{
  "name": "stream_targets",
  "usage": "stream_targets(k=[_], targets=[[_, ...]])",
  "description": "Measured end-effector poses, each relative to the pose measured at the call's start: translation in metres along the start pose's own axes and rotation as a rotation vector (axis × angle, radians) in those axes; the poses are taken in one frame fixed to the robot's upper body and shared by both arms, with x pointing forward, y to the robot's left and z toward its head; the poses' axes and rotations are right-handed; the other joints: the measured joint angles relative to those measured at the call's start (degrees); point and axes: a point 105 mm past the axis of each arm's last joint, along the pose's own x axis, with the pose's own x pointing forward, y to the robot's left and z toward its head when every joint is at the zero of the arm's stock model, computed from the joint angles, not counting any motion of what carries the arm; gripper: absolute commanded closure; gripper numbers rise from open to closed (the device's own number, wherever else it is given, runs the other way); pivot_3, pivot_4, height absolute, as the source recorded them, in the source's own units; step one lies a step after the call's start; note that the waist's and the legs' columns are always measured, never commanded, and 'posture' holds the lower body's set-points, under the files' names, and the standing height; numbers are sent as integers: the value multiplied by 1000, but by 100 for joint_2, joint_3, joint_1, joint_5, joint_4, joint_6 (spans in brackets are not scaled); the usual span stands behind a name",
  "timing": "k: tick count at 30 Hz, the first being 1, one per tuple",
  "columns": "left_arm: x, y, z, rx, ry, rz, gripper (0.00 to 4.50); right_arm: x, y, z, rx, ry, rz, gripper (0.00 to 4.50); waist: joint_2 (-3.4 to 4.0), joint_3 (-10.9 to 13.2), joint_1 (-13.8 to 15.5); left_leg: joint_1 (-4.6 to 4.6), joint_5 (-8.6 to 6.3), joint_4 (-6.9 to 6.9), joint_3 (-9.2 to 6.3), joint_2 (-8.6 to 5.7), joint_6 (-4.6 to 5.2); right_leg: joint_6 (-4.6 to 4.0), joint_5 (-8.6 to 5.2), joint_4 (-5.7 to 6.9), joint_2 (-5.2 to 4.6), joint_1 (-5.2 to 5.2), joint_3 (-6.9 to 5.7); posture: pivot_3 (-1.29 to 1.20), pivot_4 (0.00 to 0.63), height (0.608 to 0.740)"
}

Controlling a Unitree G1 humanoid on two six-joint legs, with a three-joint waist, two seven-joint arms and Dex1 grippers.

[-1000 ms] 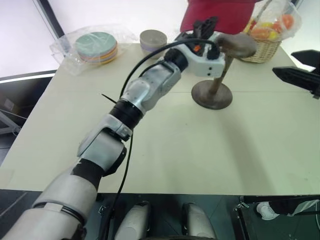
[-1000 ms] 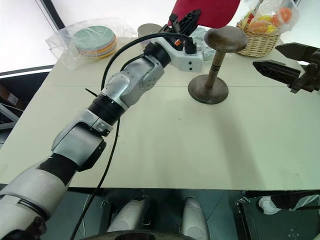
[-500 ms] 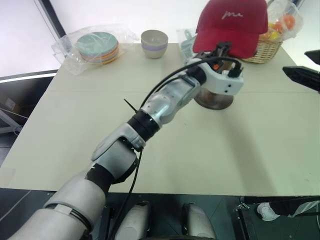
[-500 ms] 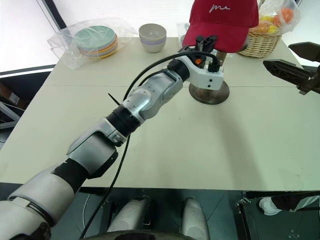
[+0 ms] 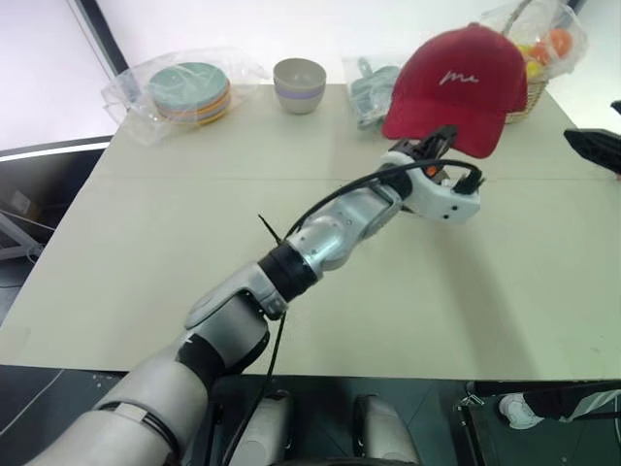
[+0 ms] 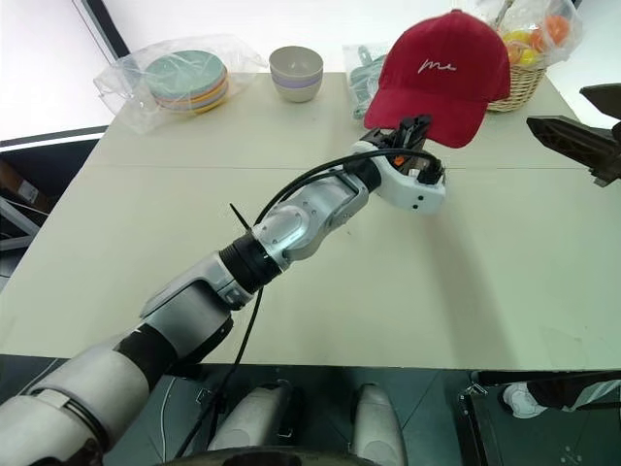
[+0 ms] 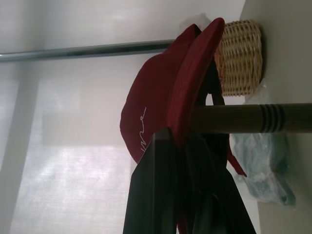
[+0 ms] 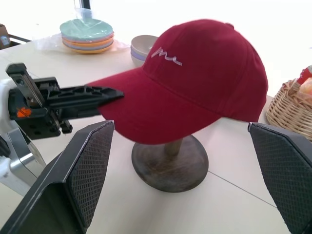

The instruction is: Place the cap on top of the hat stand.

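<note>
The red cap (image 5: 466, 83) with white script sits over the top of the hat stand, brim pointing toward me and tilted down. My left gripper (image 5: 439, 144) is shut on the brim's edge, and the left wrist view shows the brim (image 7: 195, 83) pinched between the fingers. The stand's round brown base (image 8: 168, 163) and a short piece of stem show under the cap, and the stem (image 7: 243, 118) crosses behind the brim. In the head views the stand is hidden behind the cap and my left hand. My right gripper (image 6: 555, 107) hovers open, to the right of the cap and apart from it.
A wicker basket (image 5: 524, 92) of fruit stands just behind the cap. A grey bowl (image 5: 298, 83), a bagged stack of plates (image 5: 189, 92) and a bagged blue-grey item (image 5: 369, 87) line the table's far edge. The pale table (image 5: 146, 252) stretches bare toward me.
My left gripper has come down and to the right with the cap. The stand's top was bare a second ago and the cap now covers it. The right gripper has edged slightly right.
</note>
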Motion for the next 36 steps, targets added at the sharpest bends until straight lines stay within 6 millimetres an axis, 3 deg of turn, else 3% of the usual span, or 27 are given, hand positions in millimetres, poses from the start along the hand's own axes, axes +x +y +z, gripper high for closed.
stream_targets(k=[5,14,26,29,35,36], targets=[[2,-2,5,-13,5,-15,4440,-8,-7,-3,45,6,-32,0,1,-1,0,3,0,0,0,0,0,0,0,1,0,3,1,0,150,740],[5,-23,19,-37,-32,-107,4440,-22,-14,-9,87,25,-89,0,1,-1,3,9,0,8,0,0,1,1,0,0,-2,15,1,0,150,740],[5,-39,17,-64,-49,-114,4440,-28,-11,-3,61,14,-107,0,2,-2,6,11,0,14,0,0,1,3,1,4,-3,18,1,0,150,740],[4,-41,19,-85,-61,-127,3490,-28,-10,-2,53,14,-106,0,2,-1,6,11,0,16,0,0,1,3,1,4,-3,18,1,0,150,740],[1,-46,18,-104,-65,-153,367,-27,-10,-5,64,12,-111,0,3,-2,-1,10,0,15,0,0,1,3,1,7,-2,14,1,0,150,740],[0,-47,19,-110,-68,-157,74,-27,-10,-6,65,12,-112,0,4,-2,-2,10,0,15,1,0,1,3,1,7,-2,14,2,0,150,740]])
